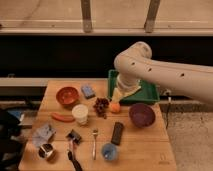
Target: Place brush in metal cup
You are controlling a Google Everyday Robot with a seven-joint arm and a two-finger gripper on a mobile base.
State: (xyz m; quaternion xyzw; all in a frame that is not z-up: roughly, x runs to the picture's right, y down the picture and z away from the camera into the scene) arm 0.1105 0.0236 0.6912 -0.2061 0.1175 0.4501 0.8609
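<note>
The brush (74,142) lies on the wooden table (145,147) near the front left, its dark blocky head toward the back and its slim black and reddish handle pointing at the front edge. The metal cup (46,151) stands upright just left of the brush, at the front left corner, small and shiny with a dark inside. My gripper (121,94) hangs from the pale arm over the left end of the green tray, at the far side of the table, well away from both brush and cup. It holds nothing that I can see.
On the table are a red bowl (67,95), a blue sponge (88,91), grapes (101,106), an orange (115,107), a purple bowl (142,114), a white cup (79,113), a silver fork (94,142), a black bar (117,132), a blue cup (109,151) and a green tray (147,92).
</note>
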